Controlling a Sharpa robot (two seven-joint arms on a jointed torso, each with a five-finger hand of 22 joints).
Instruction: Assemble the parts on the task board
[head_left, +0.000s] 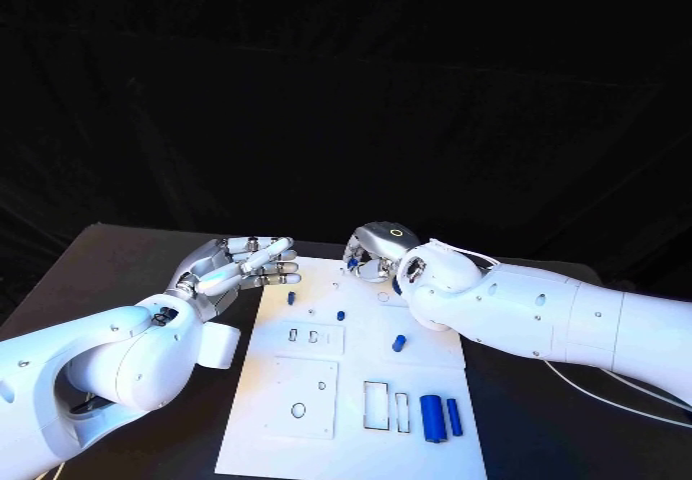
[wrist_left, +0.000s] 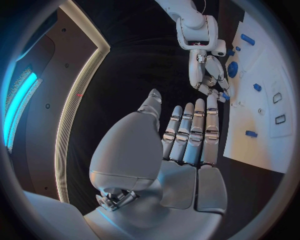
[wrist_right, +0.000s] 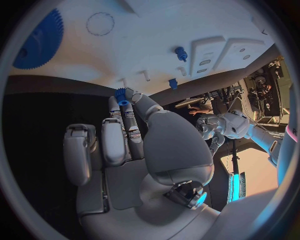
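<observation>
The flat white plastic task board (head_left: 310, 420) lay lengthwise in the middle of the black table (head_left: 87, 270), presumably so both arms could reach it. The right hand (head_left: 372, 255) hovered over the board's far edge, at about twelve o'clock, pinching a small blue ribbed part (wrist_right: 120, 94) between its fingertips (wrist_right: 125, 104); the grip at the very tips looked chosen to leave the piece free for seating in a socket. The left hand (head_left: 242, 262) hung at the board's eleven o'clock corner, empty, its fingers (wrist_left: 195, 127) straight and side by side, likely waiting clear of the work.

Counted in the head view, five blue parts rested on the board: two short pegs (head_left: 291, 297) near the far end, one tilted peg (head_left: 400, 343) at about two o'clock from the centre, and two long cylinders lying (head_left: 431, 416) side by side at five o'clock. The right wrist view added one large blue toothed gear (wrist_right: 39, 41). My judgement: assembly was at an early stage, with most pieces loose.
</observation>
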